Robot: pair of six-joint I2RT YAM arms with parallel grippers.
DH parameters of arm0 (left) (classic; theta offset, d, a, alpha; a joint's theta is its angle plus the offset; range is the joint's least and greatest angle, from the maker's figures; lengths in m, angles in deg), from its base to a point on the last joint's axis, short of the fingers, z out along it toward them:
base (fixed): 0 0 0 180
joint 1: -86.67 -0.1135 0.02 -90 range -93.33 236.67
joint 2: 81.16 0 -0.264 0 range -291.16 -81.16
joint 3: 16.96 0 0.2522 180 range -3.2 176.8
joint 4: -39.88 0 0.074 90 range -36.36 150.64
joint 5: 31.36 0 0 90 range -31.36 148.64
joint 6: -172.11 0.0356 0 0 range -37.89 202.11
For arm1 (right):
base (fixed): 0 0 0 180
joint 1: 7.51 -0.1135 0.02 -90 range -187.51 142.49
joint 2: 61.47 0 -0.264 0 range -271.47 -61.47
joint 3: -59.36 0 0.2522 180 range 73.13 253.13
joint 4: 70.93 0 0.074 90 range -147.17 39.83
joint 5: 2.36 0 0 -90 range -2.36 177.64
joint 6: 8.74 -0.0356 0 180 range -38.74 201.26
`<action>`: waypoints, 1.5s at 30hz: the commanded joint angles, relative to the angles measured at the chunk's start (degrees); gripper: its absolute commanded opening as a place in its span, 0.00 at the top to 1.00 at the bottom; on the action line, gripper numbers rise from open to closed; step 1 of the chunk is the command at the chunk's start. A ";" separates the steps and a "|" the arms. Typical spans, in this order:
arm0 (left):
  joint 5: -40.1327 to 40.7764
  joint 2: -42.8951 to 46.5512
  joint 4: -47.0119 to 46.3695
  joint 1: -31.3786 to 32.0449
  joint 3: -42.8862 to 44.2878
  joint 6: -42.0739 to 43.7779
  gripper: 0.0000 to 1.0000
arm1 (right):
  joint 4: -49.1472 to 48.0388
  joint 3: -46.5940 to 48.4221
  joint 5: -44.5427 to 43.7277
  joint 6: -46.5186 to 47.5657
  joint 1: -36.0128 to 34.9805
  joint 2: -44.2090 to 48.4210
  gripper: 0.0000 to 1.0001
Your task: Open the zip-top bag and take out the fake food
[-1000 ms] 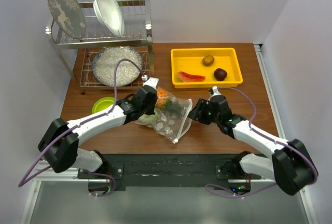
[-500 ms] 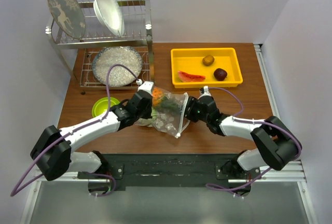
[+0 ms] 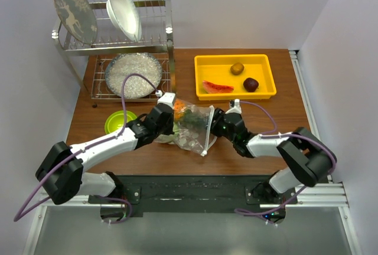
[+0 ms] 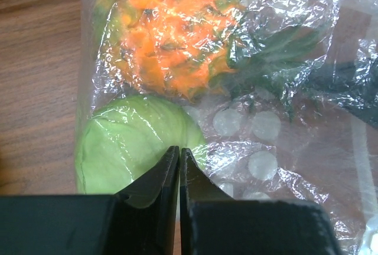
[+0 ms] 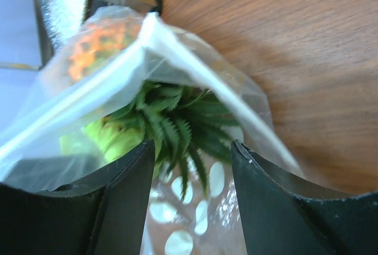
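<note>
Near yellow tray (image 3: 220, 69) — left gripper (image 4: 179, 150) tight on zip-top bag (image 3: 194, 132); right gripper (image 5: 192, 144) agape

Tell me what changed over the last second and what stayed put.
The right gripper moved left to the open mouth of the zip-top bag, jaws open. The left gripper, pinched shut on the bag's film, shifted slightly left, and the bag bunched up between them. Nothing was let go. The yellow tray with its three fruits, the dish rack and the green bowl stayed put.
</note>
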 commanded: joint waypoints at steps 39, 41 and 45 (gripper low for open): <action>2.60 -3.44 0.62 -0.68 -3.63 -9.88 1.00 | 39.02 11.43 -6.33 10.69 -6.17 18.18 1.00; 2.95 -3.61 0.45 -1.03 -3.54 -9.97 1.00 | 42.97 12.92 -5.97 13.15 -6.17 20.47 1.00; 3.04 -4.05 0.10 -1.65 -3.45 -10.40 1.00 | 47.90 13.90 -4.74 16.32 -6.17 24.34 1.00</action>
